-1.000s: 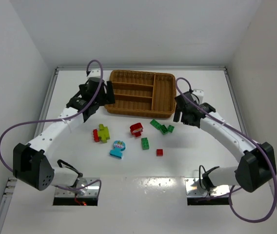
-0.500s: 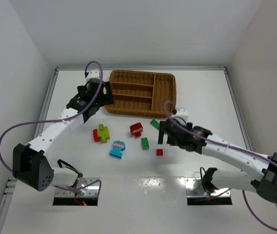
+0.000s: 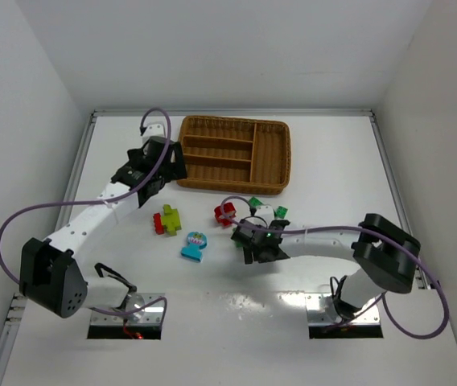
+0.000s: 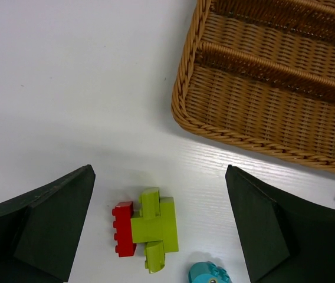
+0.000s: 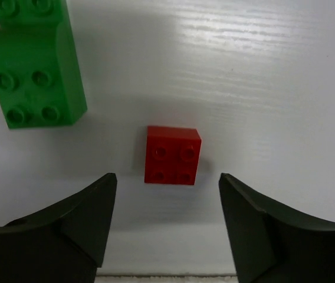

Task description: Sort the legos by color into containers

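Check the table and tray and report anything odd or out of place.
Nothing is spilled or damaged. One oddity: a small red brick sits flush against the lime-yellow piece, so two colors look joined. The wicker tray holds no bricks yet.

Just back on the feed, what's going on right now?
Nothing is sorted yet: the wicker tray holds no bricks. The right gripper hangs open over a small red brick beside a green brick, not gripping it. The left gripper hangs open near the tray's corner, above a lime-and-red cluster.
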